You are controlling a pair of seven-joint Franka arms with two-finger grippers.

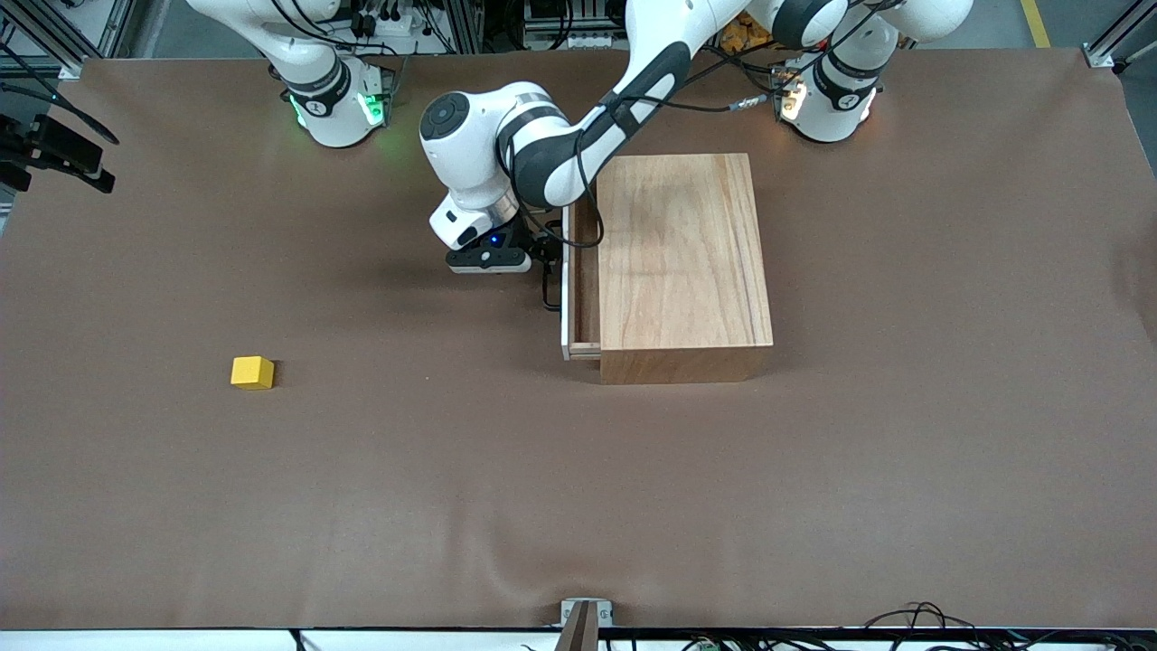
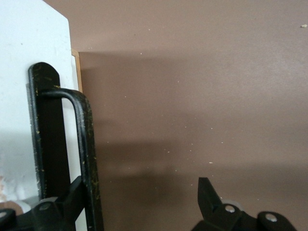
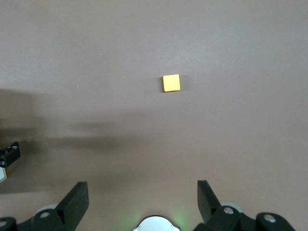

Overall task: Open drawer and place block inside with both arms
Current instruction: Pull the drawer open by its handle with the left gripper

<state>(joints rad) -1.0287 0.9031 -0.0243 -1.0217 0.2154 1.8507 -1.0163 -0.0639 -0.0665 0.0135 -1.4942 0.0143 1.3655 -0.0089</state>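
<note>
Front view: left gripper [image 1: 533,255], mostly hidden beneath its wrist, spreads wide at the thin black wire handle [image 2: 85,159], gripping nothing. Shallow light-wood drawer [image 1: 583,271] projects slightly from the plain wooden box [image 1: 682,262]. Right gripper [image 3: 143,201] gapes empty above open brown tabletop [image 1: 578,488]; small yellow cube [image 1: 252,372] lies toward the right arm's end.

Both arms are cut off by the top edge of the front view, the right arm just above its base. The left gripper [image 1: 542,258] sits largely hidden under its own wrist there. The drawer [image 1: 583,271] shows only a narrow strip; the rest lies inside the wooden box [image 1: 682,258]. In the left wrist view, the handle [image 2: 86,159] runs off the edge.
</note>
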